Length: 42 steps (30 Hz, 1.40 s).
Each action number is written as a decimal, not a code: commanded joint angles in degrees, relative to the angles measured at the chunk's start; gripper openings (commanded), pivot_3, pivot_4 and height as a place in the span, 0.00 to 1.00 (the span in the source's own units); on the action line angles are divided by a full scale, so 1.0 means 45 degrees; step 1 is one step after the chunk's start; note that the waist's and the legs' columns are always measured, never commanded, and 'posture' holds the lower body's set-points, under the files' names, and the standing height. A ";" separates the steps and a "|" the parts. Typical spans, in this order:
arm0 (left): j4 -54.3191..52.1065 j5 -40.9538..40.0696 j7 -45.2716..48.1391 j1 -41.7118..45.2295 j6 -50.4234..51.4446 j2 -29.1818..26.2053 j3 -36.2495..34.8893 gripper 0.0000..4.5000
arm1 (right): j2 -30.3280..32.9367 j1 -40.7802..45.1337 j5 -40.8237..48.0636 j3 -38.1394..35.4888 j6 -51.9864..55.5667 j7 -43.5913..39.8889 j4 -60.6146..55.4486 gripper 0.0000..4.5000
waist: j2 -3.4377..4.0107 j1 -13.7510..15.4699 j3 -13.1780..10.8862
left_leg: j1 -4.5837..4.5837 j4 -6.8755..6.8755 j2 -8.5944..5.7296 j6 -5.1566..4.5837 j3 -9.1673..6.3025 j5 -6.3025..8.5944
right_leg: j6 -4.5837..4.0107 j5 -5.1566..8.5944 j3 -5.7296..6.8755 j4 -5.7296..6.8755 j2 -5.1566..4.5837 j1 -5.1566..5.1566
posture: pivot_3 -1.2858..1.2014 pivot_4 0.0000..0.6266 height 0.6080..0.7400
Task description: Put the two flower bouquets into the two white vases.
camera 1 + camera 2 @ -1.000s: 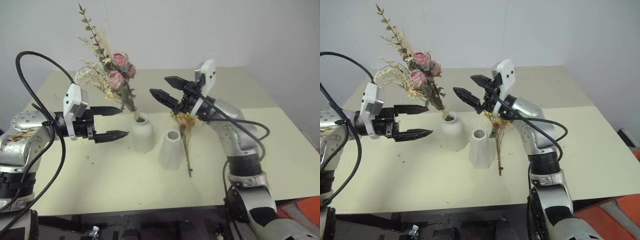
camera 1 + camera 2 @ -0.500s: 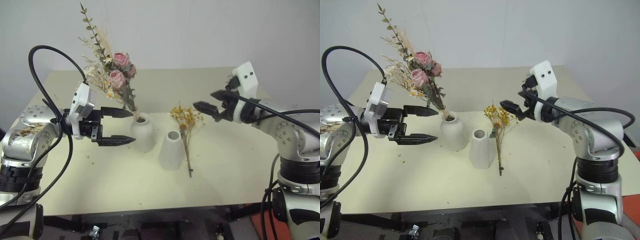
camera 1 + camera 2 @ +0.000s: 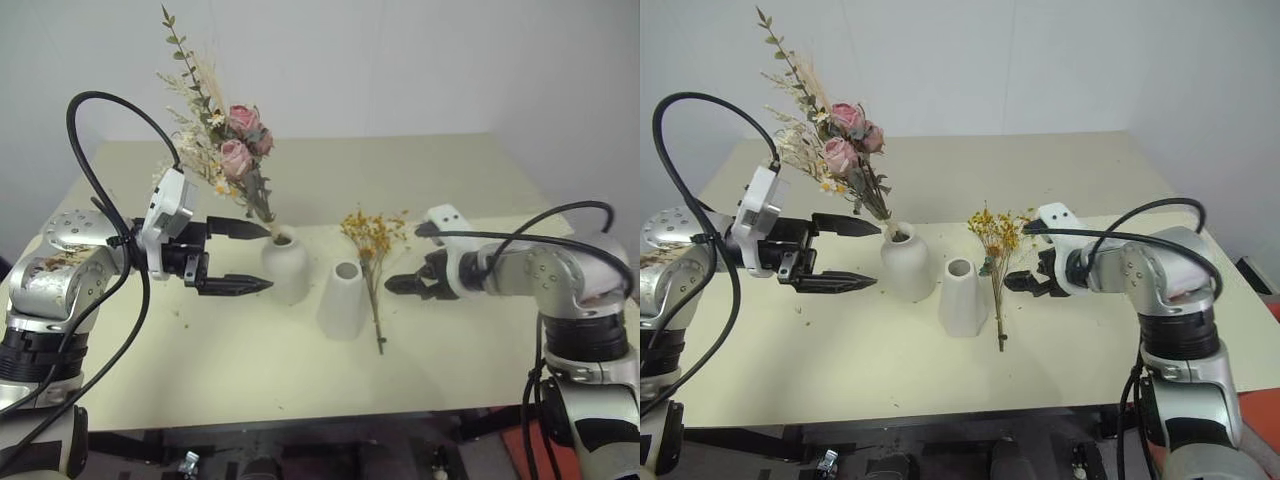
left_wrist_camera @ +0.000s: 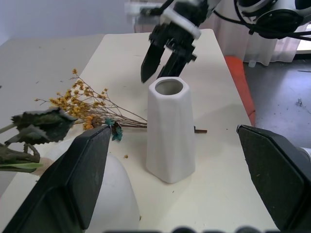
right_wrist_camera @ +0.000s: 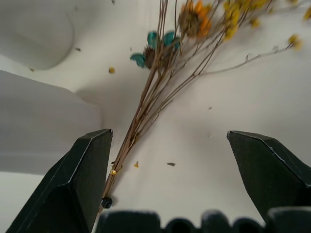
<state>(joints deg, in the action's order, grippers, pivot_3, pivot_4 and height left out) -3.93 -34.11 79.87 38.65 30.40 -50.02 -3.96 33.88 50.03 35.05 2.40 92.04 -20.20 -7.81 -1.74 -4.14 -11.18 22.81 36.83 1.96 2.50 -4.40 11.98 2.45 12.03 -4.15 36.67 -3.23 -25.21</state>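
Observation:
The pink-rose bouquet (image 3: 228, 148) stands upright in the rounded white vase (image 3: 285, 266). The cone-shaped white vase (image 3: 343, 298) stands empty just right of it. The yellow-orange bouquet (image 3: 373, 240) lies flat on the table, its stems (image 5: 146, 109) running toward the front edge beside the cone vase (image 5: 43, 126). My left gripper (image 3: 268, 257) hangs open at the rounded vase's left side, holding nothing. My right gripper (image 3: 1017, 256) is open, low over the table just right of the lying stems and tilted down toward them. In the left wrist view it (image 4: 163, 60) shows behind the cone vase (image 4: 170, 128).
The cream table (image 3: 240, 370) has dried flower crumbs scattered around the vases. Its front edge runs close below the arms. An orange object (image 4: 238, 73) sits on the floor past the table's right side. Black cables loop over both arms.
My right gripper has swung out to the right and dropped from above the yellow bouquet to table height beside its stems, tilting downward. The left gripper has barely moved.

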 commanded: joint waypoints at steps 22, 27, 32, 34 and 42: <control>-0.0769 -0.0374 -0.0450 -0.0084 0.0180 -0.0208 -0.0494 1.00 | -0.2485 0.2191 -0.3172 0.1976 -0.2718 0.0385 0.4796 0.40 | 0.0001 0.0005 0.0000 | 0.0005 0.0001 0.0000 0.0000 -0.0004 0.0000 | -0.0005 -0.0005 0.0005 0.0004 0.0000 -0.0006 | 0.52 0.24 1.00; -0.0725 -0.0402 -0.0511 -0.0066 0.0126 -0.0197 -0.0456 1.00 | -0.2432 0.2501 -0.3659 0.1709 -0.3098 0.0392 0.5293 0.01 | 0.0001 0.0009 0.0000 | 0.0004 0.0001 -0.0001 0.0000 -0.0004 0.0000 | -0.0006 -0.0005 0.0004 0.0004 0.0001 -0.0006 | 0.52 0.24 1.00; -0.0674 -0.0412 -0.0576 -0.0079 0.0052 -0.0115 -0.0378 1.00 | -0.2169 0.2525 -0.3816 0.0892 -0.4123 0.0280 0.4706 0.01 | 0.0001 0.0021 0.0000 | 0.0008 0.0001 -0.0001 0.0000 -0.0004 0.0000 | -0.0008 -0.0007 0.0005 0.0003 0.0000 -0.0008 | 0.52 0.24 1.00; -0.0658 -0.0415 -0.0591 -0.0081 0.0039 -0.0078 -0.0345 1.00 | -0.2125 0.2424 -0.3949 0.0268 -0.5258 0.0447 0.4244 0.01 | 0.0001 0.0020 0.0000 | 0.0008 0.0001 -0.0001 0.0000 -0.0004 0.0000 | -0.0008 -0.0007 0.0005 0.0003 0.0000 -0.0008 | 0.52 0.24 1.00; -0.0459 -0.0422 -0.0486 0.0006 0.0036 -0.0066 -0.0259 1.00 | -0.3669 0.1736 -0.0892 -0.5310 -0.9261 0.0540 0.1772 0.01 | 0.0001 0.0030 -0.0001 | 0.0011 -0.0003 0.0002 0.0000 -0.0006 0.0000 | -0.0028 -0.0020 0.0007 0.0006 0.0000 -0.0012 | 0.52 0.24 1.00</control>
<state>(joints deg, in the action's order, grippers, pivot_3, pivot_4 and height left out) -5.67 -35.39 77.35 38.01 31.14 -49.93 -3.95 17.44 57.78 26.99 -17.21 52.98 -16.56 3.67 -1.73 -4.00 -11.18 22.86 36.82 1.96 2.50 -4.43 11.98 2.28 11.92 -4.13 36.70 -3.23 -25.26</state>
